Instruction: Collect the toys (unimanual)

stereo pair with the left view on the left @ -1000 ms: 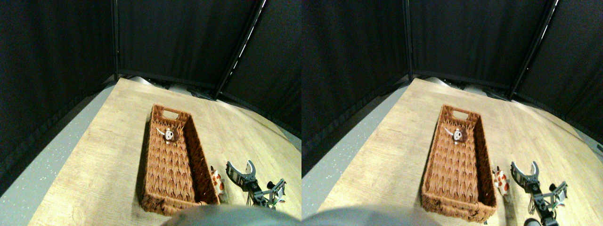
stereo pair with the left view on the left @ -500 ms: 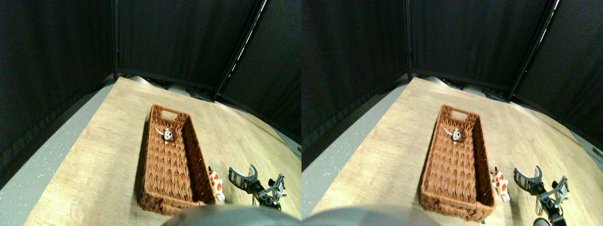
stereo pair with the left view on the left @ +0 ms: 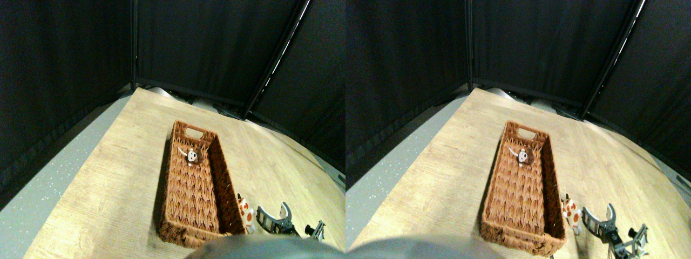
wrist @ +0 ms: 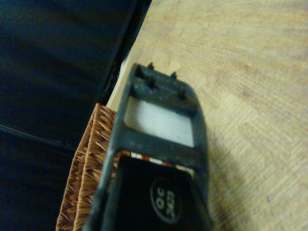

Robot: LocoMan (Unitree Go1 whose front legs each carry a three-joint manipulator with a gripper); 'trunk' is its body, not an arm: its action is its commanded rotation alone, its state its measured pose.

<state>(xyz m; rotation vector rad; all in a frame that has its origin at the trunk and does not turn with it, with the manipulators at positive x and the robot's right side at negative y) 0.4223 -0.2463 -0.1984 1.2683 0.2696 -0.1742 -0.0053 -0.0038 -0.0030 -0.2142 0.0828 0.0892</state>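
Observation:
A white-and-orange plush toy lies on the wooden floor, against the outside of the near right wall of the long brown wicker basket. A brown-and-white plush toy with a white loop lies inside the basket near its far end. My right gripper is low over the floor just right of the white-and-orange toy, open, with nothing between its fingers. In the wrist view the dark jaw frame fills the middle, the basket's wall is beside it, and a white-and-orange patch shows through the frame.
Black curtains close off the back and both sides. A grey speckled strip of floor runs along the left of the wooden boards. Bare wooden floor spreads to the right of the basket and beyond it.
My right gripper has sunk lower in the picture and now sits level with the white-and-orange toy, closer to it. The picture has shifted slightly. Both toys and the basket lie as before.

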